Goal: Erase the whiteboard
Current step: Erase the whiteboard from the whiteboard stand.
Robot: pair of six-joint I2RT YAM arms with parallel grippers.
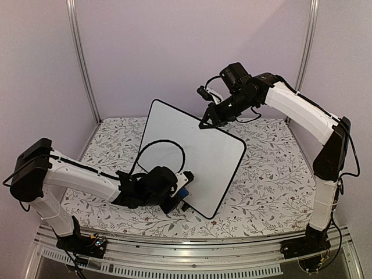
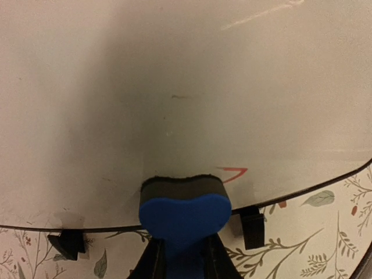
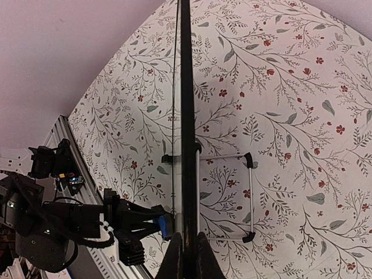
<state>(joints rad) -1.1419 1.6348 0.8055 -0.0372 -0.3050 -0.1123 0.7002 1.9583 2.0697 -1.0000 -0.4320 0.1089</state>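
The whiteboard (image 1: 200, 154) stands upright on the floral table, tilted like a diamond. My right gripper (image 1: 207, 121) is shut on its top black rim; in the right wrist view the rim (image 3: 186, 104) runs edge-on between the jaws of that gripper (image 3: 186, 256). My left gripper (image 1: 181, 195) is shut on a blue eraser (image 2: 185, 214). The eraser's dark felt face (image 2: 183, 187) presses on the whiteboard (image 2: 186, 87) just above its lower rim. A small red mark (image 2: 233, 172) lies right of the eraser.
The left arm's black cable (image 1: 174, 145) loops in front of the board. A wire stand (image 3: 250, 195) props the board from behind, and black feet (image 2: 253, 225) rest on the floral cloth (image 1: 273, 168). A metal rail (image 1: 192, 239) runs along the near edge.
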